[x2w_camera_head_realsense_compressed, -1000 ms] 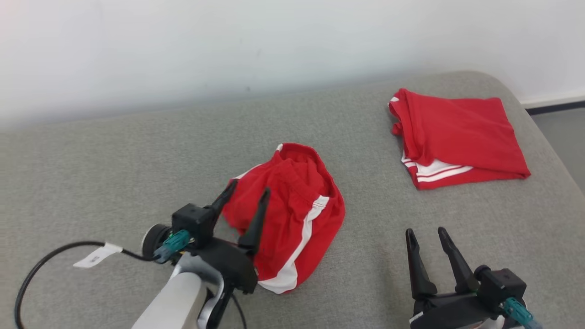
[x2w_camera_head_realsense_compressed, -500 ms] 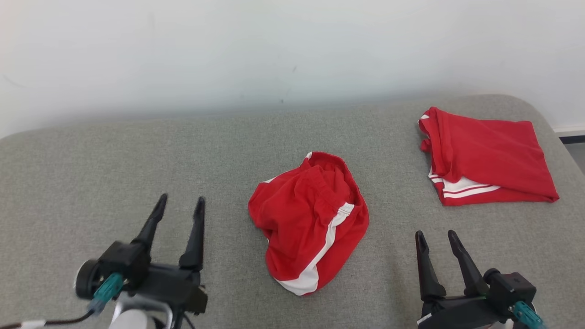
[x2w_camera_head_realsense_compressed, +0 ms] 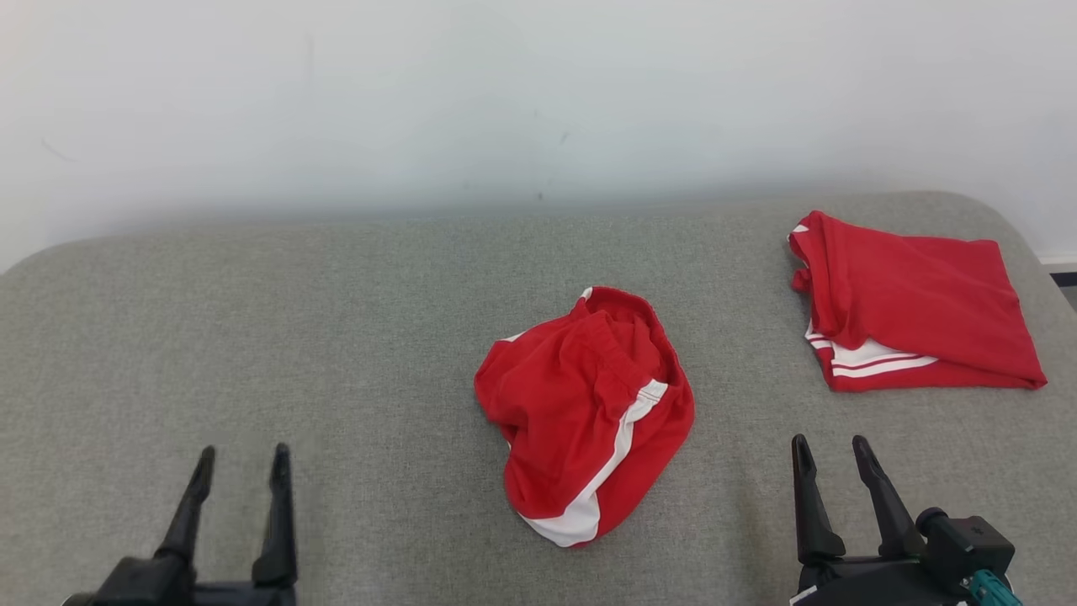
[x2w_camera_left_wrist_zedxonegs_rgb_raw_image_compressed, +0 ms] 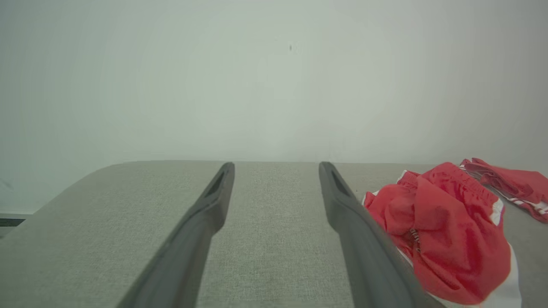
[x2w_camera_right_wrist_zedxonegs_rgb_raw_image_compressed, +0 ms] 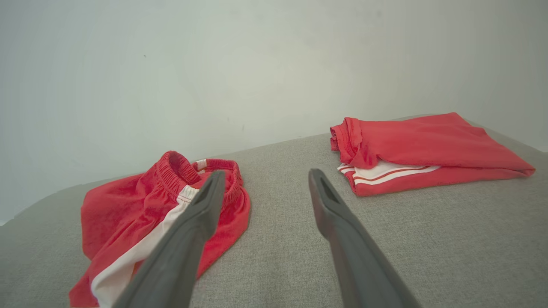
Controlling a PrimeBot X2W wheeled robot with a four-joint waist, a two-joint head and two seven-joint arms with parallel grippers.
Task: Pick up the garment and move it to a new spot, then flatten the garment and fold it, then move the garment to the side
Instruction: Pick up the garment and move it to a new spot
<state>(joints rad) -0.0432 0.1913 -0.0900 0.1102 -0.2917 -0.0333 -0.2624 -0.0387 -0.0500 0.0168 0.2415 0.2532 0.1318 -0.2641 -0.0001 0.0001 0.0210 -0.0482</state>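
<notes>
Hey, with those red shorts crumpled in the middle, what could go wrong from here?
The crumpled shorts lie bunched in layers, so a pinch may catch several layers and they won't spread flat. The folded red garment lies beyond the right fingers; spreading the shorts that way might drag it out of its fold.

crumpled shorts [x2w_camera_right_wrist_zedxonegs_rgb_raw_image_compressed: 124, 209] near folded garment [x2w_camera_right_wrist_zedxonegs_rgb_raw_image_compressed: 428, 145]

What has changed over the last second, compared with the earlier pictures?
The left claw pulled back from over the crumpled red shorts toward the robot, open and empty; the camera also swung. The shorts, the folded red garment and the open right claw stayed as they were.
</notes>
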